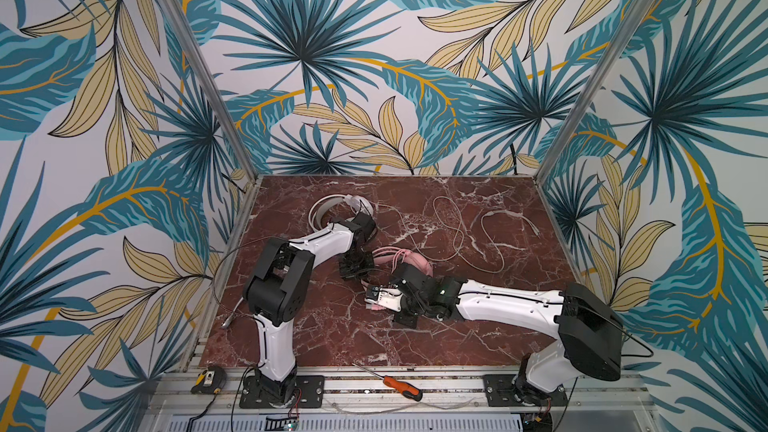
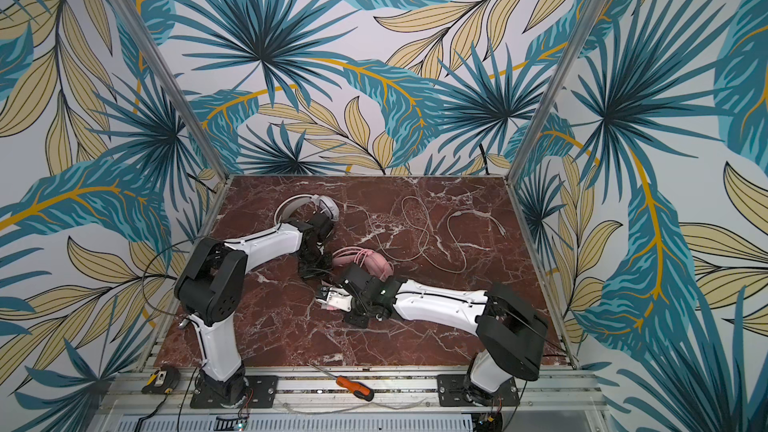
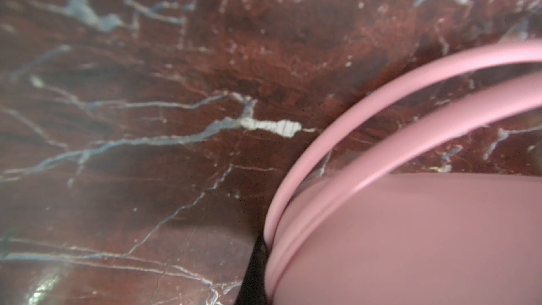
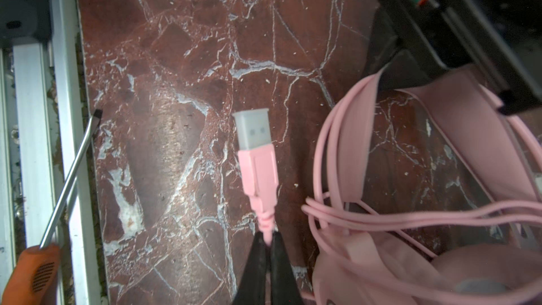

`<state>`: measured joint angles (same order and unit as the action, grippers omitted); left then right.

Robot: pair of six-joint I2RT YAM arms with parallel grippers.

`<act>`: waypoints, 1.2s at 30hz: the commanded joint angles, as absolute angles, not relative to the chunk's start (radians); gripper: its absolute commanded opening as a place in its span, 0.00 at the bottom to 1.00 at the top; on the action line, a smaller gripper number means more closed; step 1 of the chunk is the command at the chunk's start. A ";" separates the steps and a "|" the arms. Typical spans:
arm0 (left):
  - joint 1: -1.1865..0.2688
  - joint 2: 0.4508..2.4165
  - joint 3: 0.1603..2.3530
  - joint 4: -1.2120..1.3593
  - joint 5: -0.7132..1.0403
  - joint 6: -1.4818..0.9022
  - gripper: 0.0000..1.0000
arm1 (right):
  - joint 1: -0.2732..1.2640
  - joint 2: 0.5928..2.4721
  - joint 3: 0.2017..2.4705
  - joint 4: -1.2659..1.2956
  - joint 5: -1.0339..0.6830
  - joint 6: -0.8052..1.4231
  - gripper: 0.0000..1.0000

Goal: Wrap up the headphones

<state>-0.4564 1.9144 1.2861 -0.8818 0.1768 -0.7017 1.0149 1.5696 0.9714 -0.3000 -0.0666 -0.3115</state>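
Both top views | tape measure (image 1: pixel 208 380) on front rail (image 1: pixel 353 384) | white headset (image 1: pixel 358 204) rear-left on surface (image 1: pixel 457 326), left arm (image 1: pixel 324 238) bent over it | left tool (image 1: pixel 357 265) closed beside pink headset (image 1: pixel 417 261), hold unclear | right tool (image 4: pixel 268 236) pinching pink cable (image 4: pixel 265 218) behind plug (image 4: pixel 252 130), right arm (image 1: pixel 511 305) low | screwdriver (image 1: pixel 401 386) on rail | white cable (image 1: pixel 460 238) loose right.

Seemingly free front tabletop (image 1: pixel 332 338); cable (image 1: pixel 460 236) behind

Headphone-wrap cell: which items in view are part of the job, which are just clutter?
Job: pink headset; pink cable, pinched near its plug by the right gripper; white headset; white cable, lying loose.
Clutter: orange-handled screwdriver and tape measure, both at the front rail.
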 commanded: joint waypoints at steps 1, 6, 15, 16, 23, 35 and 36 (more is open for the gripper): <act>-0.450 1.862 1.281 -0.856 0.154 -0.736 0.00 | 1.006 1.552 0.988 -0.284 -0.058 -0.149 0.00; -0.448 1.843 1.281 -0.856 0.148 -0.747 0.00 | 0.985 1.567 1.024 -0.317 -0.017 -0.009 0.00; -0.447 1.823 1.293 -0.856 0.138 -0.759 0.00 | 0.955 1.642 1.154 -0.441 -0.031 0.201 0.00; -0.447 1.821 1.293 -0.857 0.138 -0.761 0.00 | 0.951 1.659 1.180 -0.468 -0.033 0.230 0.00; -0.447 1.814 1.292 -0.857 0.133 -0.766 0.00 | 0.927 1.715 1.239 -0.548 -0.064 0.375 0.00; -0.448 1.809 1.287 -0.857 0.141 -0.772 0.00 | 0.891 1.808 1.338 -0.629 -0.090 0.516 0.01; -0.447 1.808 1.285 -0.857 0.142 -0.772 0.00 | 0.887 1.813 1.345 -0.633 -0.094 0.522 0.03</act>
